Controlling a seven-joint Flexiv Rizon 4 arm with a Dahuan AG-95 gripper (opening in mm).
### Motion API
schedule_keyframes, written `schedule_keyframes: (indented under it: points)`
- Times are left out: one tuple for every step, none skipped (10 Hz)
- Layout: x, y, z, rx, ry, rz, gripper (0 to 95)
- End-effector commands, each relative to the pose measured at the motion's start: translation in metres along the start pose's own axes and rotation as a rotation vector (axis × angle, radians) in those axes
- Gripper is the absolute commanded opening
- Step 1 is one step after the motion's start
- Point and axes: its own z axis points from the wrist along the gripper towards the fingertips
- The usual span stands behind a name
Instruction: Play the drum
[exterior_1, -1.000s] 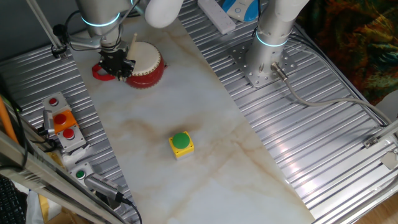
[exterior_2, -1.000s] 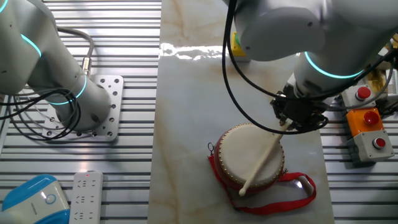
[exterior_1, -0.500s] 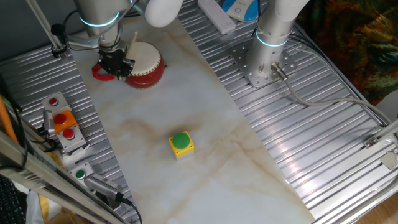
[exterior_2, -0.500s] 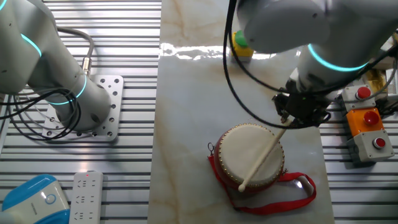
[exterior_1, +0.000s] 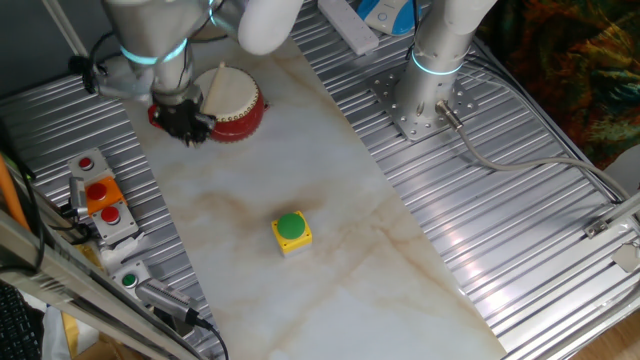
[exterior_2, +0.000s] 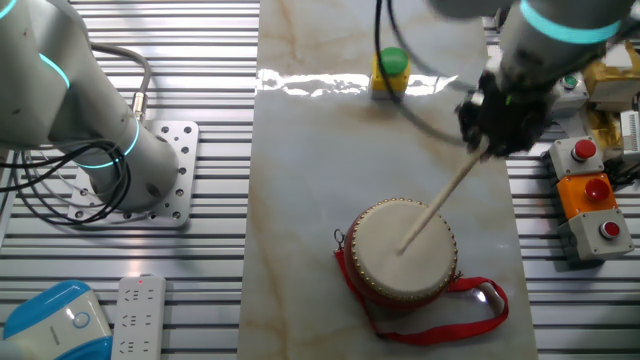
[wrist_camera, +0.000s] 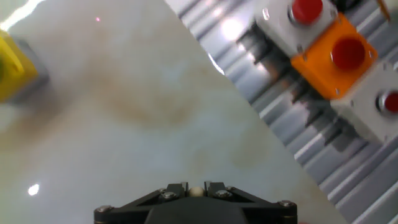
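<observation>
The drum (exterior_1: 236, 99) has red sides, a cream drumhead (exterior_2: 380, 250) and a red strap (exterior_2: 478, 300); it stands at the far end of the marble strip. My gripper (exterior_1: 187, 124) is beside the drum on the control-box side, and also shows in the other fixed view (exterior_2: 495, 120). It is shut on a pale wooden drumstick (exterior_2: 445, 195). The stick slants down from the jaws and its tip lies over the middle of the drumhead. In the hand view the gripper (wrist_camera: 196, 186) shows the stick's round end between the closed jaws. The drum is out of the hand view.
A yellow box with a green button (exterior_1: 291, 231) sits mid-table, also in the other fixed view (exterior_2: 390, 68). An orange and grey control box with red buttons (exterior_2: 590, 195) lies beside the gripper (wrist_camera: 336, 53). A second arm's base (exterior_1: 425, 100) stands on the ribbed metal.
My gripper has moved away from the drum towards the yellow box with the stick in it. The stick's tip has drawn back from the drum's far rim to its middle.
</observation>
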Motion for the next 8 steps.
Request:
schedule_keyframes:
  points:
    - [-0.0010, 0.0009, -0.0018, -0.011, -0.005, 0.005, 0.0]
    - [-0.0010, 0.0011, -0.0022, -0.008, 0.000, 0.006, 0.0]
    - [-0.0010, 0.0011, -0.0022, -0.005, 0.004, 0.005, 0.0]
    - [-0.0010, 0.0011, -0.0023, -0.006, 0.004, 0.006, 0.0]
    - [-0.0010, 0.0011, -0.0024, -0.006, 0.006, 0.006, 0.0]
    - [-0.0010, 0.0012, -0.0025, -0.006, 0.005, 0.007, 0.0]
    - [-0.0009, 0.0014, -0.0031, -0.007, 0.004, 0.008, 0.0]
    - [-0.0008, 0.0018, -0.0046, -0.008, 0.004, 0.011, 0.0]
